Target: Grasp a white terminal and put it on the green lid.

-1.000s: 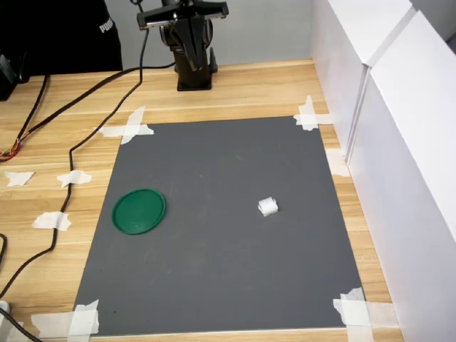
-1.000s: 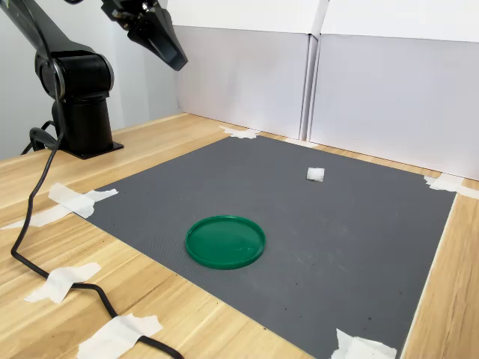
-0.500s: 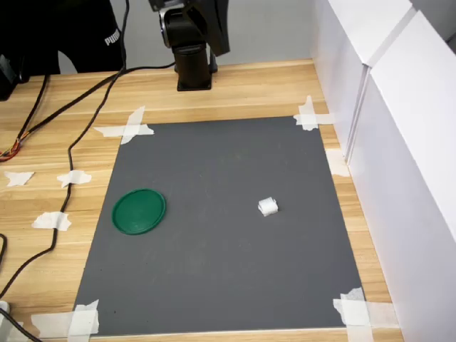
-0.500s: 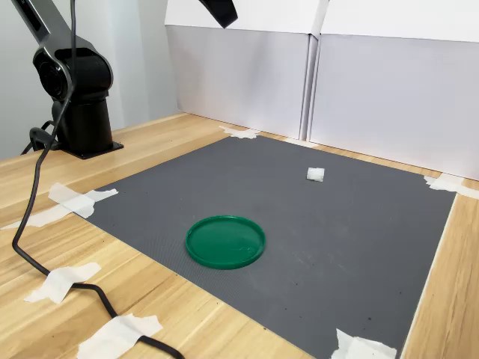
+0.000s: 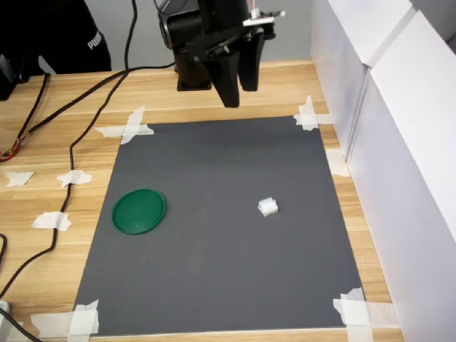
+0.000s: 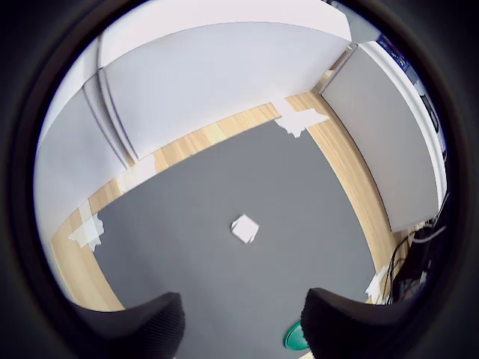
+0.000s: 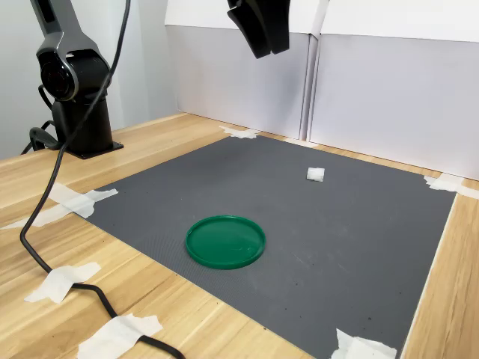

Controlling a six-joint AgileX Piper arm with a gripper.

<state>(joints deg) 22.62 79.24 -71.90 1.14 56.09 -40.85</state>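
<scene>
Nothing is grasped yet: the tool (image 5: 241, 85) hangs empty with jaws apart above the mat's 12 o'clock edge, the white terminal (image 5: 267, 206) lying at 3 o'clock from the green lid (image 5: 139, 211).

worktop (image 5: 235, 89): pale wood, visible grain, smooth with a light sheen
mat (image 5: 214, 249): dark grey, matt, finely textured like rubber or foam
green lid (image 5: 139, 211): plastic, smooth, glossy in the second exterior view
white terminal (image 5: 267, 206): white plastic, slightly shiny
tape strips (image 5: 128, 127): white, papery, matt, crinkled
side panels (image 7: 389, 97): white board, flat, matt
arm (image 7: 75, 90): black, semi-gloss casing
cable (image 7: 45, 224): black, smooth sheath
</scene>
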